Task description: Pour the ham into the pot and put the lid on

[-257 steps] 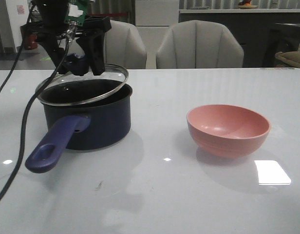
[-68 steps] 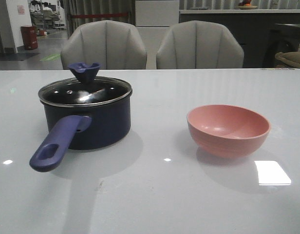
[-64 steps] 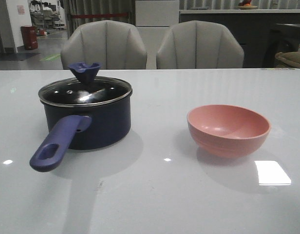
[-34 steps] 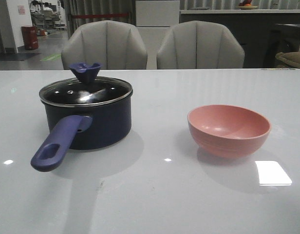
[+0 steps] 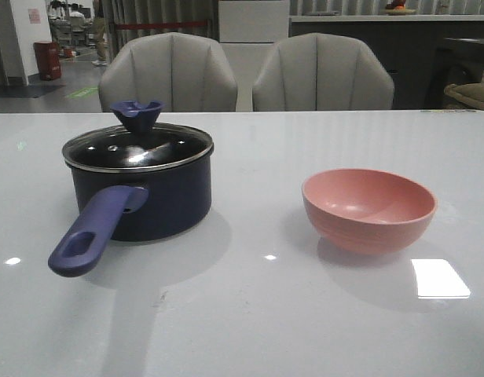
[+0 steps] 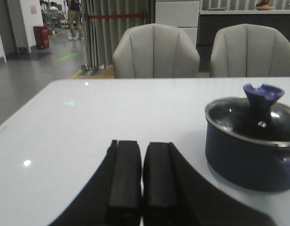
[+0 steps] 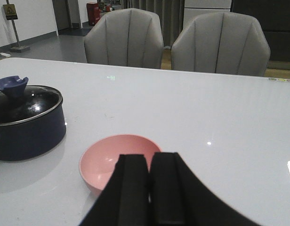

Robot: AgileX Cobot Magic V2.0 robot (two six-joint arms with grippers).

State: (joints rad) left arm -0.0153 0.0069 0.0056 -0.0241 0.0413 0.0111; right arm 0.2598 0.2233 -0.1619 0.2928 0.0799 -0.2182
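Grey chairs stood behind the white desk, with the pot on the left and the pink bowl to its right, well apart. The lid sat level on the pot's rim, knob up, and the handle pointed near and left. No ham showed in the bowl; it could not be made out through the glass either. The left end effector hung near the pot's left with its fingers pressed together on nothing, and the right end effector hung just near of the bowl, likewise closed and empty.

The task looked finished, so the sound course would be to keep both arms clear and leave the lid alone, since a nudge to the knob or handle could shift it.

Compared with 3.8 s ago, when the left arm held the lid tilted above the pot, the lid lay seated and the arm had gone from the front view
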